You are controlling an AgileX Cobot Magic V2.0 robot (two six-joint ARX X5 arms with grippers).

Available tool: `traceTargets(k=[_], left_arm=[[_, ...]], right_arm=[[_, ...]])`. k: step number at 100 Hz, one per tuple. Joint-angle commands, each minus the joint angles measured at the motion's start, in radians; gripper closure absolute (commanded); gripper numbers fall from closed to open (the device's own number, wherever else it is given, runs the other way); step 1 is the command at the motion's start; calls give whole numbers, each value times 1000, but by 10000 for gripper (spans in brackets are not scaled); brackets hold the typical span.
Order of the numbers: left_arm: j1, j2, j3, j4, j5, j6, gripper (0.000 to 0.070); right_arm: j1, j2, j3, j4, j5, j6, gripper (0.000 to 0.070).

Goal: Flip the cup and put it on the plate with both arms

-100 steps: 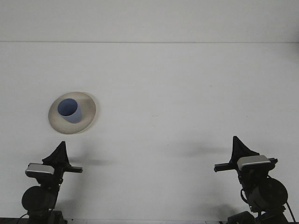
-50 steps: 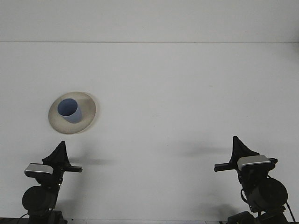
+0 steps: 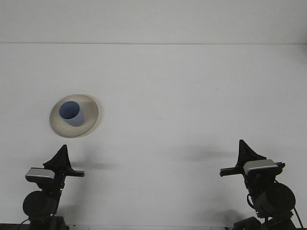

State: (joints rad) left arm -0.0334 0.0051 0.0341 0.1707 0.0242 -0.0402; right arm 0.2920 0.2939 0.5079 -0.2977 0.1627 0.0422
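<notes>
A small blue cup (image 3: 72, 113) stands upright on a round, cream-coloured plate (image 3: 89, 121), its open mouth facing up so that the inside of the rim shows. The plate lies on the left half of a plain white table (image 3: 182, 105), and the cup sits toward the left part of the plate rather than at its centre, leaving a wider band of bare plate on the right and lower sides. Both arms are low at the near edge of the table. The left gripper (image 3: 61, 156) is just in front of the plate, near it but not touching, and its black tip points up the table toward the plate. The right gripper (image 3: 245, 149) is at the opposite side, well apart from the plate and cup, also pointing away from the robot. From this view each gripper shows only as a single dark, pointed wedge above a grey wrist block, so how far the fingers are parted cannot be told; neither has hold of anything. Soft shadows lie on the table beside each gripper. The table's far edge meets a pale wall (image 3: 153, 21) behind.
</notes>
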Motion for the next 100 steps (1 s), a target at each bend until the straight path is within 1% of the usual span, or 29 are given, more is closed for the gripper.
traceTargets(k=[1,15,30,43,56,65,76,82,100], left_arm=[[0,0,-20,10,-3,-2,687],[0,0,-20,10,-3,-2,687],[0,0,-20,10,-3,-2,687],[0,0,-20,10,-3,-2,687],[0,0,-20,10,-4,-2,687],[0,0,-20,10,-4,-2,687],[0,0,-20,10,-3,-2,687],[0,-1,-20,11,-3,-2,687],[0,0,-20,10,-3,-2,687]], right_arm=[[-5,0,10,14,23,-68,700],[-84,-18,-14,37,8,-154,700],[-206,-108,-124,137,-87,-284,700],[-258,-211,-246,146,-92,-360,700],[-278,-299,-357,158,-88,-364,700],[-278,-293,-419,226,-88,-360,700],[-278,-293,-497,356,-88,-335,700],[-278,-293,-495,348,-93,-323,700],[-278,-293,-495,357,-87,-327,700]])
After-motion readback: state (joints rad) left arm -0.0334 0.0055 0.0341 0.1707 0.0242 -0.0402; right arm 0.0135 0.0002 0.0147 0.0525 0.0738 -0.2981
